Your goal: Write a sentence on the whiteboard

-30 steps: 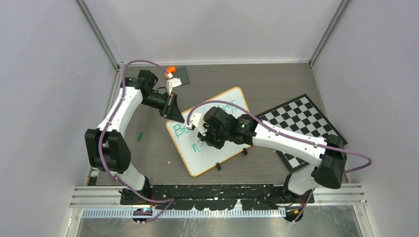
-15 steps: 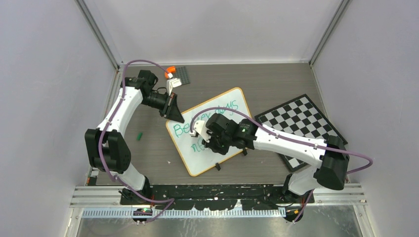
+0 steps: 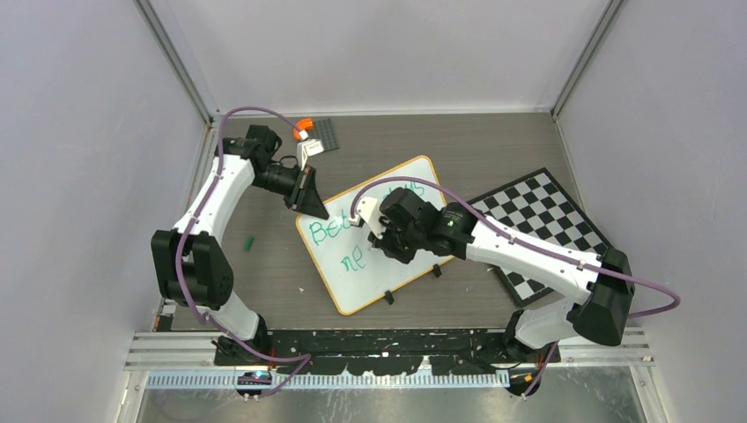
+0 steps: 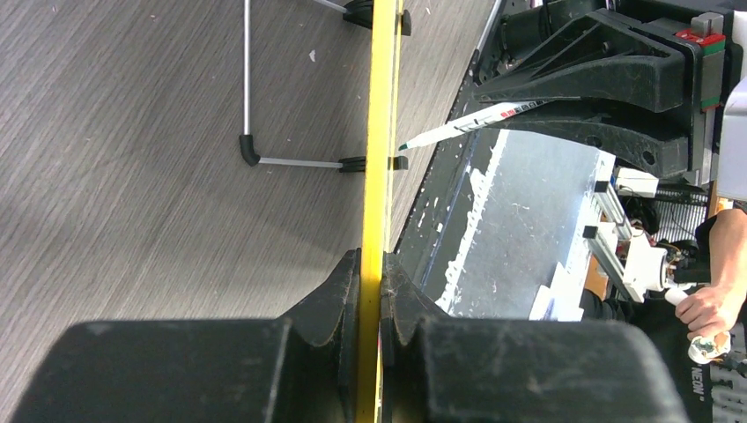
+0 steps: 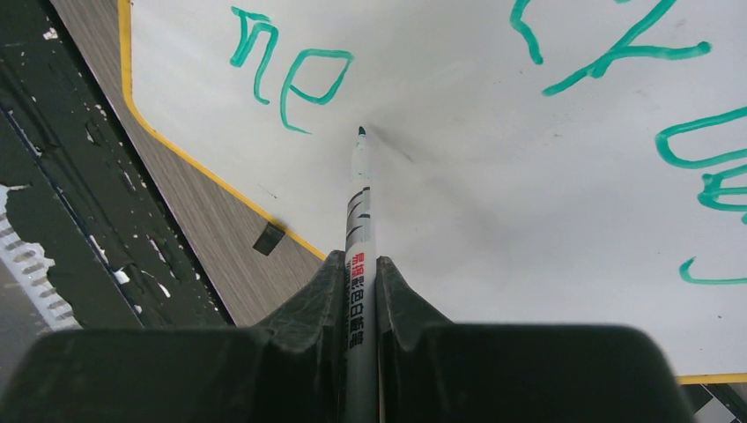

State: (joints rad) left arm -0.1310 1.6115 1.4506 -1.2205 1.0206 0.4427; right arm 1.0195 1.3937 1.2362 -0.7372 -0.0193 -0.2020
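Observation:
The whiteboard [image 3: 352, 286], white with an orange-tan rim, stands tilted on the table. My left gripper [image 3: 315, 210] is shut on its upper left rim; in the left wrist view the jaws [image 4: 372, 264] pinch the yellow edge [image 4: 380, 132]. My right gripper [image 3: 390, 248] hangs over the board's middle, shut on a white marker [image 5: 359, 203]. Its green tip sits at the surface just right of the green "ne" [image 5: 291, 75]; I cannot tell if it touches. The sentence [image 3: 324, 233] shows as "Be…" above "ne", with the arm covering the middle of the upper line. The marker [image 4: 467, 123] also shows beside the board's face.
A black-and-white checkerboard [image 3: 537, 220] lies right of the whiteboard, partly under the right arm. A small green cap [image 3: 249, 241] lies on the table at the left. An orange piece [image 3: 304, 125] and a dark grey plate [image 3: 324, 134] sit at the back. A metal rail [image 3: 388, 348] runs along the near edge.
My right gripper has moved to the right along the board with the marker, uncovering the green "ne" on the lower line. The left gripper and the board have not moved.

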